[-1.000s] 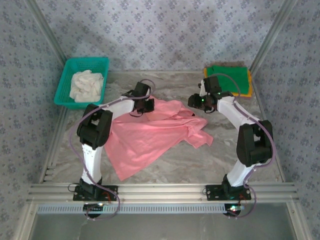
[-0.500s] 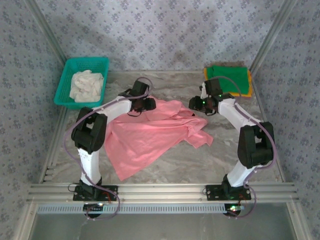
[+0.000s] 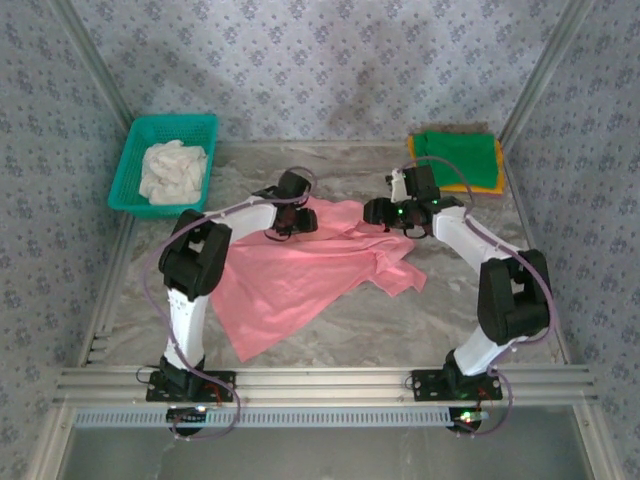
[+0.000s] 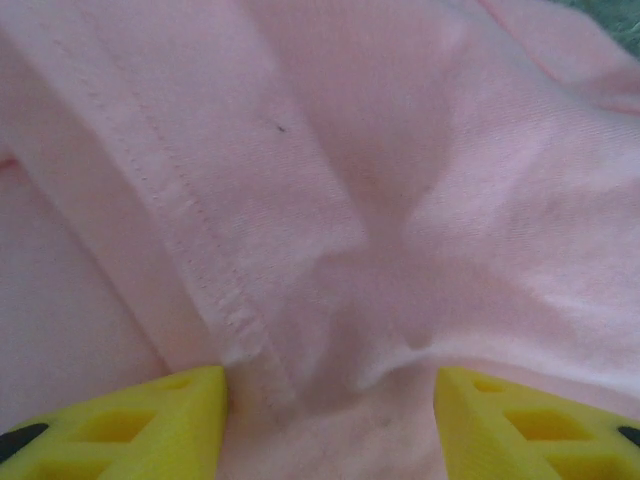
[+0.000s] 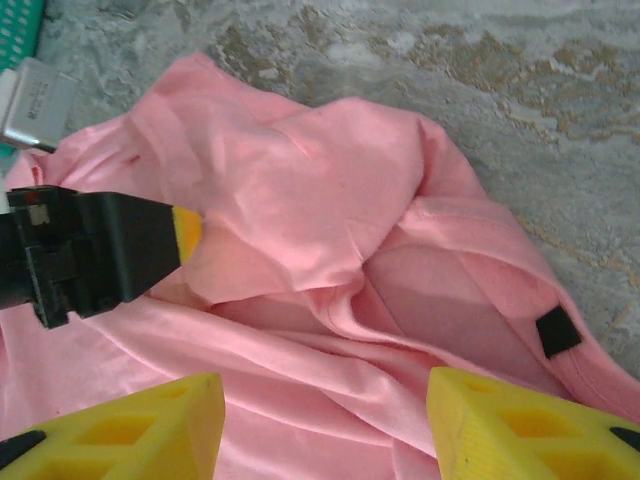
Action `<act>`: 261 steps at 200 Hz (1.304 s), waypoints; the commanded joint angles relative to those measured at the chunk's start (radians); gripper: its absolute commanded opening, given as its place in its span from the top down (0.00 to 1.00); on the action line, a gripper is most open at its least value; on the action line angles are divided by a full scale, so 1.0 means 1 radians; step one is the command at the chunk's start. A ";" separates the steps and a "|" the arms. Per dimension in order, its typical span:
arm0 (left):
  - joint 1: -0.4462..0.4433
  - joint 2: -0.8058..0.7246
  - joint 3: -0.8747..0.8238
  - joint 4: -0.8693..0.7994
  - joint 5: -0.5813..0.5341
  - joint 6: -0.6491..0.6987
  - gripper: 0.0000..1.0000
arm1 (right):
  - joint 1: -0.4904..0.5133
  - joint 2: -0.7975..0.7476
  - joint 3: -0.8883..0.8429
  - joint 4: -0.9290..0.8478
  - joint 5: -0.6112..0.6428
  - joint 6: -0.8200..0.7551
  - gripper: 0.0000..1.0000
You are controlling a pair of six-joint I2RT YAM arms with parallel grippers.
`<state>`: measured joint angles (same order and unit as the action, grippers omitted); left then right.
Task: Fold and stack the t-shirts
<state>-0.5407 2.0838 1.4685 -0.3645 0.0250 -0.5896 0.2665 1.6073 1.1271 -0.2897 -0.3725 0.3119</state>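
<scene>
Top external: salmon-pink t-shirt lies crumpled mid-table, its far edge under both grippers. Left gripper is spread, with cloth bunched between the fingers but not pinched. Right gripper is spread above the collar. Black neck tag, text unreadable. Green t-shirt is folded on the orange-yellow t-shirt, back right. Teal basket holds white cloth, back left.

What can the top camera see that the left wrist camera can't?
Top camera: the teal basket with white cloth, the green shirt on the orange-yellow shirt, the left arm and right arm. Left wrist camera: a stitched hem up close, above the left tool's spread yellow fingertips. Both: the salmon-pink shirt.
</scene>
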 commanded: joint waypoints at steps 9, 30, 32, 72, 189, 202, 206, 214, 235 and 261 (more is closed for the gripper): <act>-0.004 0.029 0.035 0.000 0.001 -0.011 0.62 | -0.002 -0.041 -0.004 0.016 -0.023 -0.047 0.41; -0.008 0.024 0.044 0.002 0.000 -0.004 0.84 | -0.002 -0.052 -0.020 0.032 -0.034 -0.051 0.40; -0.008 0.024 0.046 0.002 0.001 -0.004 0.85 | -0.003 -0.053 -0.022 0.034 -0.034 -0.050 0.40; -0.009 -0.006 0.053 0.005 -0.014 0.000 1.00 | -0.002 -0.068 -0.029 0.049 -0.041 -0.043 0.40; 0.039 0.385 0.963 -0.146 -0.036 0.137 0.86 | -0.004 -0.080 -0.035 0.030 -0.006 -0.022 0.39; 0.051 0.549 1.284 -0.230 -0.040 0.143 0.67 | -0.002 -0.091 -0.035 0.021 -0.003 -0.019 0.38; 0.054 0.600 1.395 -0.255 -0.041 0.149 0.67 | -0.002 -0.098 -0.036 0.019 -0.001 -0.018 0.38; 0.060 0.685 1.585 -0.269 -0.044 0.168 0.59 | -0.001 -0.110 -0.039 0.013 0.004 -0.019 0.38; 0.070 0.673 1.659 -0.176 -0.053 0.230 0.22 | -0.001 -0.148 -0.047 -0.012 0.016 -0.028 0.38; 0.091 0.438 1.481 -0.219 -0.032 0.310 0.29 | -0.005 -0.189 -0.065 -0.033 0.060 -0.040 0.38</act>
<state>-0.4644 2.7636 3.0020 -0.5465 -0.0162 -0.3832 0.2665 1.4719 1.0836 -0.2737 -0.3626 0.2867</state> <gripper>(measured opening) 0.772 0.619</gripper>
